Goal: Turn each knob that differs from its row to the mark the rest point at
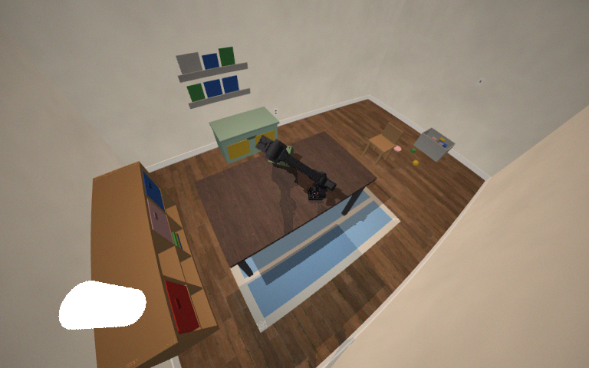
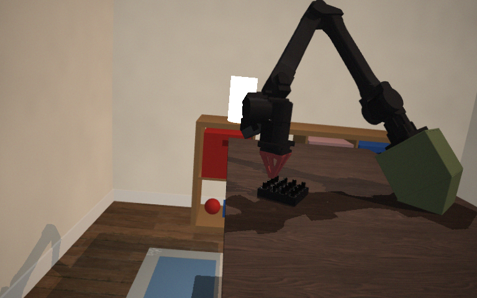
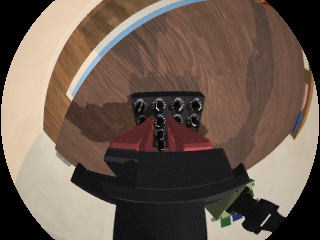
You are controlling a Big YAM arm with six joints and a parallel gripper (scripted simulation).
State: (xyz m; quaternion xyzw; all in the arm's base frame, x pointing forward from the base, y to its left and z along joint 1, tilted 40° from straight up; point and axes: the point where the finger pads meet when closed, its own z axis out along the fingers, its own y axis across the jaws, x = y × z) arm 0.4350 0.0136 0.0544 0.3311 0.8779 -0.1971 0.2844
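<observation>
The black knob box [image 1: 312,196] [image 2: 275,198] [image 3: 168,95] stands on the table. In the wrist view, the four knobs of the row farthest from the gripper body show whole; their white lines are too small to read surely. My gripper [image 2: 272,176] [image 3: 160,119] has red fingers pointing down, slightly apart, with nothing seen held between them. The tips are over the box at its far side in the exterior view, at or just above the knob tops. Between the fingers, one column of knobs shows in the wrist view; the fingers hide knobs on both sides of it. Printed names are unreadable.
The box stands near an edge of the brown table [image 1: 251,209] [image 2: 345,258], above a blue rug [image 1: 307,273] [image 2: 178,273]. The green arm base [image 2: 422,173] is at the opposite side of the table. Other knobs stand close around the fingertips.
</observation>
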